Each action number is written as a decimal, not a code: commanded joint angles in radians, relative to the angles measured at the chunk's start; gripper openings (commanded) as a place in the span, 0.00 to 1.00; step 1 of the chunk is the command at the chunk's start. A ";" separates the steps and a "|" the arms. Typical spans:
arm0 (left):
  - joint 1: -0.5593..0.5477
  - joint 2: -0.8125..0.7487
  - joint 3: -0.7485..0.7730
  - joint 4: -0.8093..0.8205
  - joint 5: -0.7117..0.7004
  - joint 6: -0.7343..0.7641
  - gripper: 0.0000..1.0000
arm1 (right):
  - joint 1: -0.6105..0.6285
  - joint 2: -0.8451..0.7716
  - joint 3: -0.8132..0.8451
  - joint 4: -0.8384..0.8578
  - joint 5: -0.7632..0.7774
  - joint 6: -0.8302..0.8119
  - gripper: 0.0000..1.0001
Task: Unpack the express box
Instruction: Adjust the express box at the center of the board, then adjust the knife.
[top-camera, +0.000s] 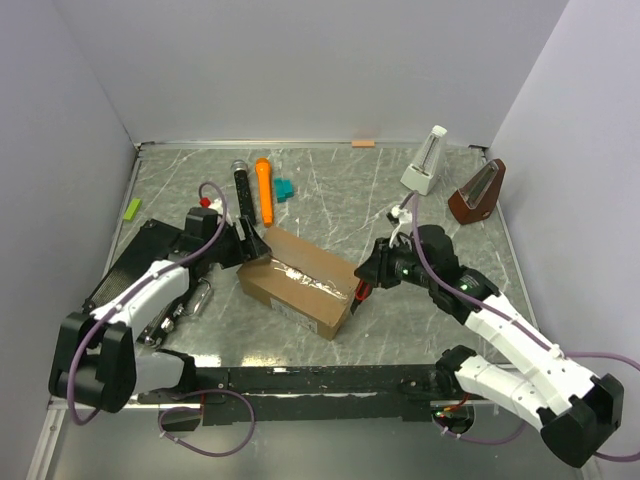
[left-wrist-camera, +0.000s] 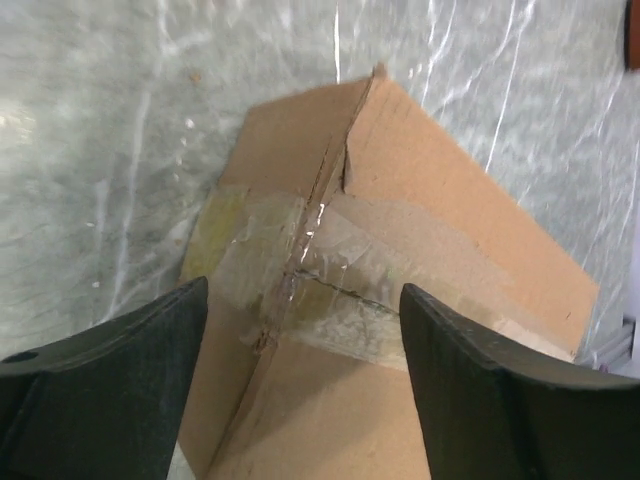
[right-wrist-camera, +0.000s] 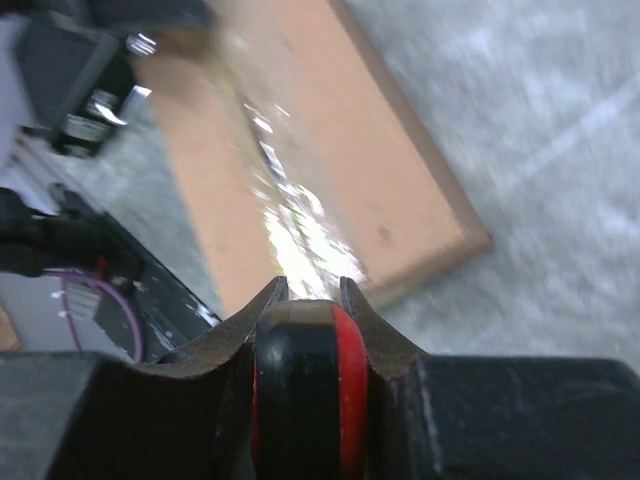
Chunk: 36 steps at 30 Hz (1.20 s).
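Brown corrugated cardboard forms the express box (top-camera: 300, 281), which lies closed near the middle of the grey marbled tabletop (top-camera: 350, 195). It is turned at an angle and sits between the two arms. A strip of clear tape (top-camera: 303, 271) runs along its top seam and shines in the light.

The left fingers (left-wrist-camera: 140, 355) stand wide apart over the far-left end of the box, one on each side of its end edge, and they hold nothing. The tape at this end is wrinkled.

The right fingers (right-wrist-camera: 225, 350) are closed firmly on a black and red tool (right-wrist-camera: 305, 385) at the opposite end of the box. I cannot tell if the tool touches the cardboard.

A flat black case (top-camera: 135, 258) lies under the left arm. A black cylinder (top-camera: 241, 185), an orange stick (top-camera: 264, 190) and a teal block (top-camera: 285, 188) lie near the far edge.
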<state>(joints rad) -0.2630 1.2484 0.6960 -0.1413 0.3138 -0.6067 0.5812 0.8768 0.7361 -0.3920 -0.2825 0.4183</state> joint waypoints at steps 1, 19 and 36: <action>0.004 -0.171 0.019 0.029 -0.117 -0.036 0.85 | 0.012 -0.071 0.075 0.151 -0.079 -0.039 0.00; -0.188 -0.380 -0.167 0.695 0.415 -0.226 0.96 | 0.019 0.059 0.072 0.779 -0.354 0.320 0.00; -0.332 -0.238 -0.141 0.968 0.501 -0.269 0.98 | 0.149 0.106 0.164 0.682 -0.227 0.168 0.00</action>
<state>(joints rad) -0.5838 1.0115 0.5400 0.6373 0.7547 -0.8543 0.7162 0.9779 0.8501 0.2310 -0.5228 0.6048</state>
